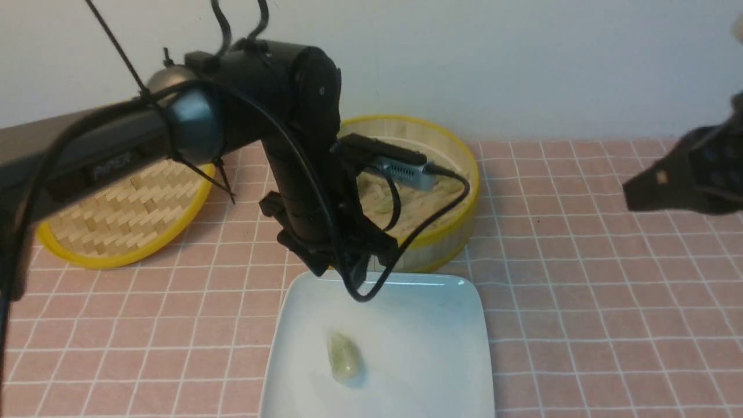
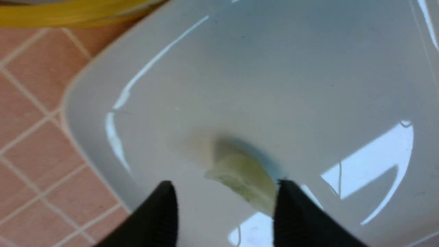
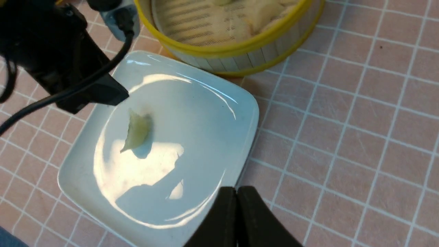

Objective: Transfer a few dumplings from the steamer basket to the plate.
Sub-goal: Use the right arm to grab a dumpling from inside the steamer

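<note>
Pale-green crescent dumpling (image 1: 344, 357) lies on the white square plate (image 1: 418, 348), with the round bamboo steamer basket (image 1: 464, 232) just behind it, presumably for short carries, black left end effector (image 2: 226, 192) parted, empty, above it, right end effector (image 3: 236, 189) closed.

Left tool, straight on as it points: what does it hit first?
Likely the plate, right by the dumpling; depth is unclear, so possibly the dumpling first.

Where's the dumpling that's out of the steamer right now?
In the front view, the dumpling lies on the plate, left of its middle, on the near side of the steamer.
</note>
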`<state>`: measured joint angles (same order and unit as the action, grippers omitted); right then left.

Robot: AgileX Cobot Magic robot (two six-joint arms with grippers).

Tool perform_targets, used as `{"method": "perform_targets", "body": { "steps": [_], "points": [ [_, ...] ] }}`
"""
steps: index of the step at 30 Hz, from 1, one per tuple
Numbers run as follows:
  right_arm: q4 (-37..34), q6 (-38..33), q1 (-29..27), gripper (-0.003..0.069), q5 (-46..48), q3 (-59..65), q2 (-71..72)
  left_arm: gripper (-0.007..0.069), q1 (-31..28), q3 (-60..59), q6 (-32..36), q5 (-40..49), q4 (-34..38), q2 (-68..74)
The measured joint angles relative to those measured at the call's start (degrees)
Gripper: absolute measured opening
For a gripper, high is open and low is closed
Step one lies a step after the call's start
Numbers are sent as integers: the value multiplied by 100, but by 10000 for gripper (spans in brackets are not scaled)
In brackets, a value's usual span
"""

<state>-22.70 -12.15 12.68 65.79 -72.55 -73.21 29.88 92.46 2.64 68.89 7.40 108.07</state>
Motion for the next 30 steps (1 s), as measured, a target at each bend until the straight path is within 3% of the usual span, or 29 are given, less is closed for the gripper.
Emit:
{"method": "perform_targets", "body": {
  "steps": [3, 5, 10, 16, 18, 23, 30],
  "points": [
    [220, 144, 212, -10, 47, -647, -739, 57, 0, -239, -76, 16, -29, -777],
    [435, 167, 338, -8, 60, -1166, -1293, 13, 0, -539, -115, 53, -34, -1469],
    [1092, 131, 775, 29, 75, -2324, -2612, -6, 0, -1511, -317, 56, -34, -3131],
    [1519, 70, 1182, 169, 47, -3747, -4248, -6, 0, -2572, -616, -503, -34, -4625],
    [1571, 56, 1206, 209, 47, -4000, -4619, -6, 0, -2701, -687, -520, -34, -4821],
    [1770, 49, 1239, 392, 47, -4963, -5865, -6, 0, -2934, -884, -263, -46, -5158],
    [2065, 399, 1245, 447, 53, -5575, -6684, -6, 0, -2959, -917, 199, -51, -5158]
  ]
}}
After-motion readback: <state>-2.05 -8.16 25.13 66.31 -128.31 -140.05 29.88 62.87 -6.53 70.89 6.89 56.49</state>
